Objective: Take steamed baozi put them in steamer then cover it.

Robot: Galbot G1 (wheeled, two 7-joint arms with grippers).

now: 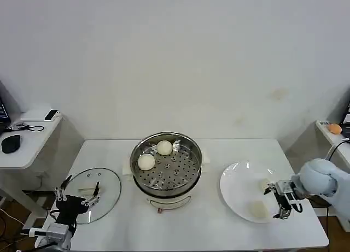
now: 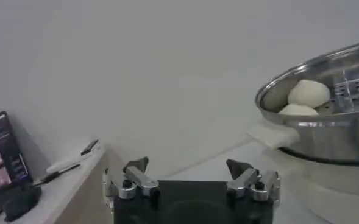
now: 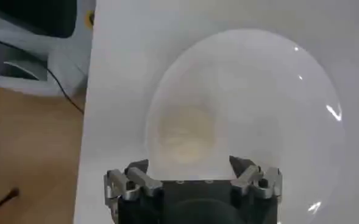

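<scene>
From the head view, two smooth round cream-white steamed baozi (image 1: 146,162) (image 1: 164,147) sit on the perforated floor of the round shiny stainless-steel steamer (image 1: 188,178) at the middle of the white worktop (image 1: 191,224), toward its far-left side. Two more pale buns (image 1: 257,208) (image 1: 266,185) lie on the flat white plate (image 1: 232,189) to the steamer's right. The right gripper (image 1: 280,200) hovers over the plate's right edge, fingers released and spread. The left gripper (image 1: 77,196) waits, fingers apart, over the round clear glass lid (image 1: 109,189) lying flat left of the steamer. The step in hand looks like fetching the third bun (loading is half done, by my reckoning).

In the left wrist view the left gripper (image 2: 188,176) stands released, empty, and the steamer (image 2: 325,137) rises beyond it with both buns against its wall.

In the right wrist view the right gripper (image 3: 191,176) points down at the plate (image 3: 277,91), a bun (image 3: 185,134) lying just ahead between the spread fingers. The bun is round, with no clear long axis, so any closing direction should serve; the next move calls for a descent and gentle clench
</scene>
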